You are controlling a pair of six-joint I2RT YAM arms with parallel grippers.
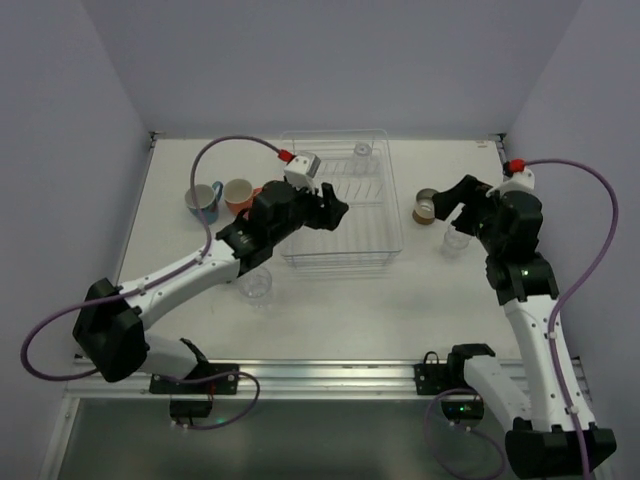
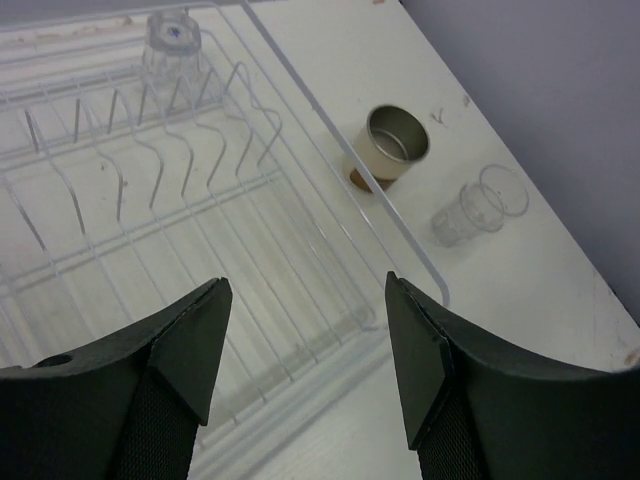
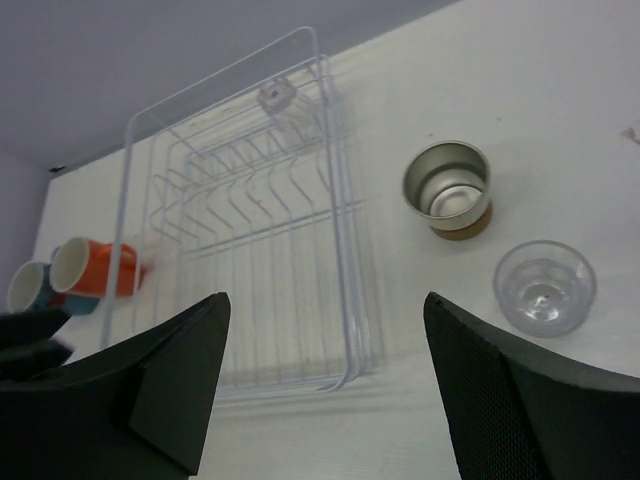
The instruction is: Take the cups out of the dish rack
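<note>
Hanging partly open with nothing between its jaws, the left tool (image 1: 335,212) sits over the middle of the dish rack (image 1: 392,190). From where I stand only one cup is in there, a clear tumbler (image 1: 362,152) at the far end among the prongs.

I'd say the left tool has to reach farther in and line its jaws up on either side of the glass. It should close gently, since clear plastic or glass slips. Then it should lift straight up, so the rim doesn't catch a wire.

The right tool (image 1: 450,203) is also spread and empty, hovering right of the rack just beside the brown cup (image 1: 427,207) and a second tumbler (image 1: 455,240) on the tabletop (image 1: 330,310). It looks well out of the way. The orange mug (image 1: 238,193) and blue mug (image 1: 203,198) stand left of the rack.
</note>
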